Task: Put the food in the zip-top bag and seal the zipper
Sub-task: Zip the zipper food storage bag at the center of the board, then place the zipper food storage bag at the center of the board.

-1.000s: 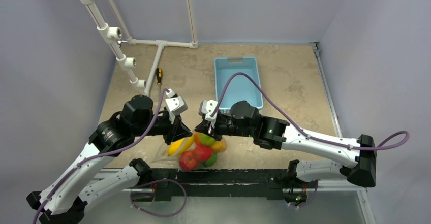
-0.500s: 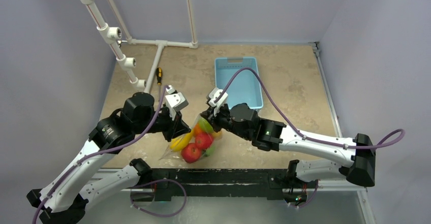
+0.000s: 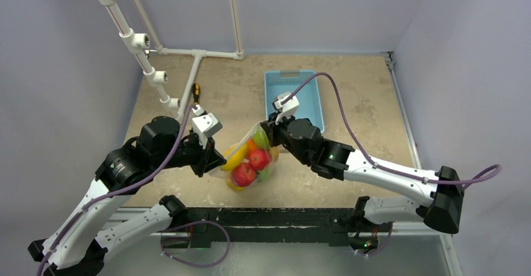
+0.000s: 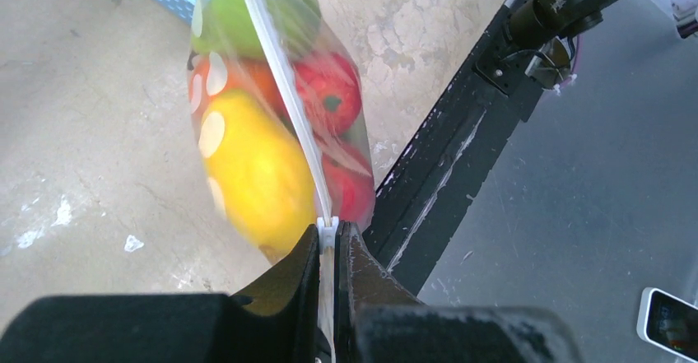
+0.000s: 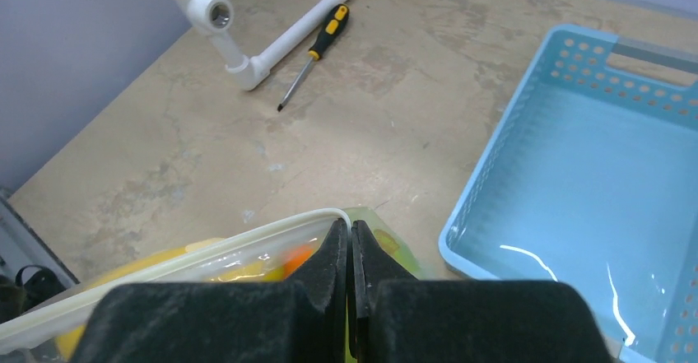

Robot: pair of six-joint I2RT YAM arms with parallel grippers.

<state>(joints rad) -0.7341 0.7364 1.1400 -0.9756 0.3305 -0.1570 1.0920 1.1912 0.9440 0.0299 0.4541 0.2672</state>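
The clear zip-top bag (image 3: 249, 158) hangs between my two grippers above the table, with the toy fruits (image 3: 250, 163) inside: red, orange, yellow and green ones. My left gripper (image 3: 215, 160) is shut on the near left end of the whitish zipper (image 4: 284, 91), shown pinched in the left wrist view (image 4: 329, 233). My right gripper (image 3: 268, 129) is shut on the far end of the zipper (image 5: 206, 248), shown in the right wrist view (image 5: 351, 227). The zipper strip runs taut between both grippers.
A light-blue slotted basket (image 3: 294, 79) stands behind the bag, empty (image 5: 576, 174). A screwdriver (image 3: 195, 92) with a yellow-black handle (image 5: 329, 25) lies by a white pipe frame (image 3: 188, 54) at the back left. The black table-edge rail (image 3: 282, 216) runs along the front.
The right gripper has carried its end of the bag toward the back. The right gripper moved toward the basket, the left stayed about in place, and the zipper edge stretched straighter between them.
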